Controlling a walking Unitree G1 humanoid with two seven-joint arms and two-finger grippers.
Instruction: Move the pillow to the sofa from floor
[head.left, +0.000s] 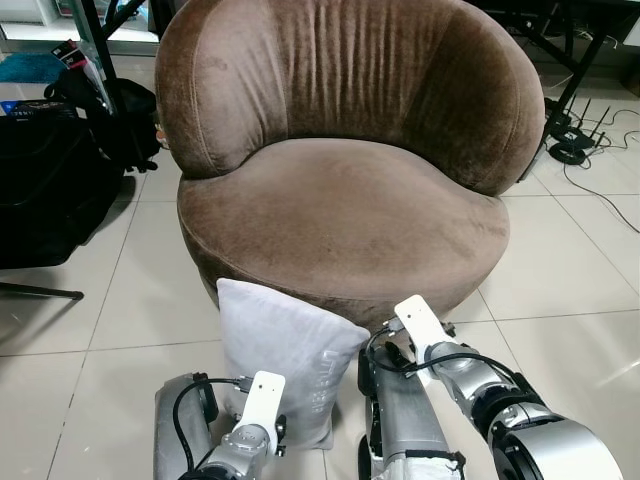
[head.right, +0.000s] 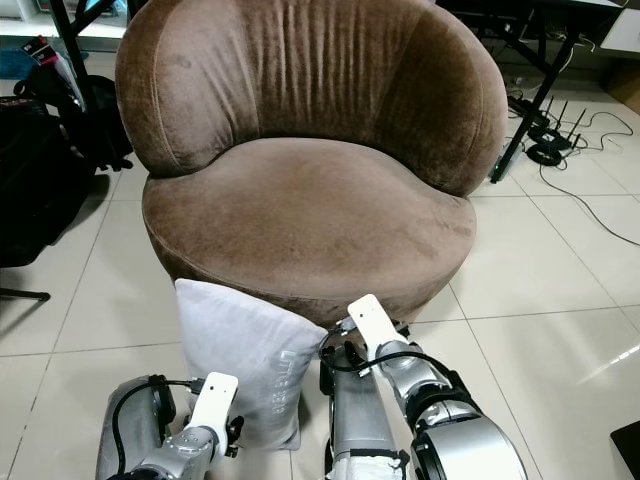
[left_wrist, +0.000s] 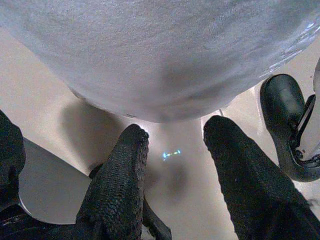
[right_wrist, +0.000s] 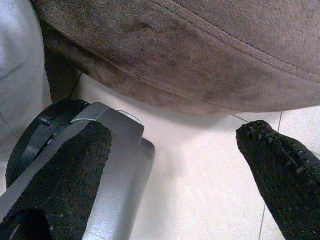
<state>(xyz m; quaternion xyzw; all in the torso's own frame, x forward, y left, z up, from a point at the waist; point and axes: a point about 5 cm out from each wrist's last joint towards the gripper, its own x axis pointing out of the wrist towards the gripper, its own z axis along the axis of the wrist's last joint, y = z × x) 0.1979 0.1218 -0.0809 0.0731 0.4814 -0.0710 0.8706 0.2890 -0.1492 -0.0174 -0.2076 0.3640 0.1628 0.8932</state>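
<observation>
Left tool (left_wrist: 172, 165), fingers apart, sits just below the grey pillow (head.left: 285, 350) leaning against the brown sofa (head.left: 340, 170).

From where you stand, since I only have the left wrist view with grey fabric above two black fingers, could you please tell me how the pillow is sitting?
Observer: The pillow stands upright on the tiled floor, leaning against the front of the brown sofa.
Operator: Thank you. Where is the right gripper?
Observer: The right gripper is open, low beside the pillow, under the sofa's front edge.
Operator: Is the sofa seat free?
Observer: Yes, nothing lies on its cushion.
Operator: Anything nearby to mind?
Observer: A black bag sits on the floor to the robot's left of the sofa.
</observation>
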